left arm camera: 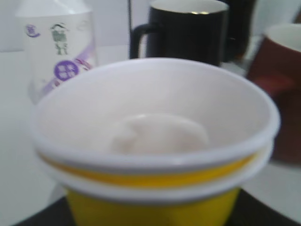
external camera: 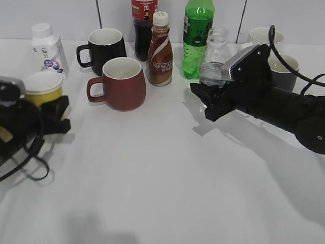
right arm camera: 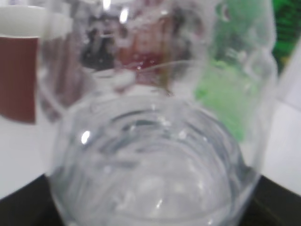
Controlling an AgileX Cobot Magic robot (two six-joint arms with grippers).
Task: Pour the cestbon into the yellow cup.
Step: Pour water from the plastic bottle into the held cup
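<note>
Two grasps look set: with the left gripper (external camera: 60,119) fingers around the small yellow paper cup (external camera: 43,88) and the right gripper (external camera: 210,99) fingers around the clear ribbed plastic bottle (external camera: 215,56), bring both together above the white counter (external camera: 152,173) before tilting slowly.

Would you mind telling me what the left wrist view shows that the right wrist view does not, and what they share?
Only the left wrist view shows the yellow cup close up, its white inside empty, with a white milk bottle and a black mug behind. Only the right wrist view shows the cestbon filling the frame, with the green bottle blurred through its clear plastic. Both catch the dark red mug at an edge.
</note>
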